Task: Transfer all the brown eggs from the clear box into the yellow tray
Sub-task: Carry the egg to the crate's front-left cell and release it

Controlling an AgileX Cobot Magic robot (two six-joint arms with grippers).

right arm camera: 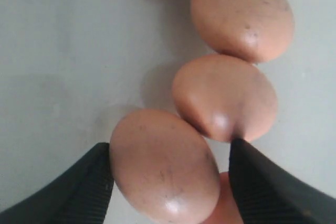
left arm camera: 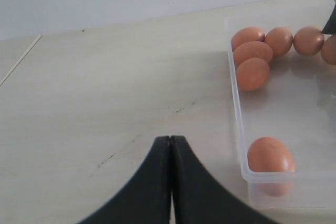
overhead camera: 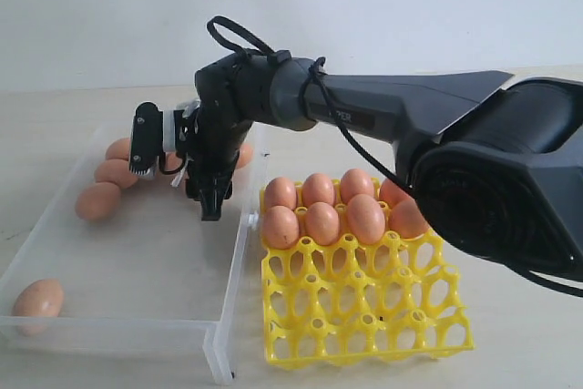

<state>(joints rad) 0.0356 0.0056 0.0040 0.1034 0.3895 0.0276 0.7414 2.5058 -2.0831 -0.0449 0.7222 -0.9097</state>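
Picking step: right arm reaches across into the clear box point(overhead camera: 155, 257), with the yellow tray point(overhead camera: 364, 321) alongside.
The tray's two far rows hold eight eggs point(overhead camera: 322, 222) and its near cups are bare. The right gripper point(right arm camera: 170, 148) has its jaws apart, straddling one egg point(right arm camera: 163, 174) in the far cluster, not visibly clamped. The left gripper point(left arm camera: 170, 139) is idle over the table with its fingers pressed together. A lone egg point(overhead camera: 38, 300) lies in the near corner. Next, likely: close gently, lift straight, clear the neighbours, set it in a free cup.

Exterior view faces the bench's point(overhead camera: 528, 353) far edge; left wrist view, low beside the clear box point(left arm camera: 239, 124), and right wrist view, close overhead, share its brown eggs point(right arm camera: 226, 98)
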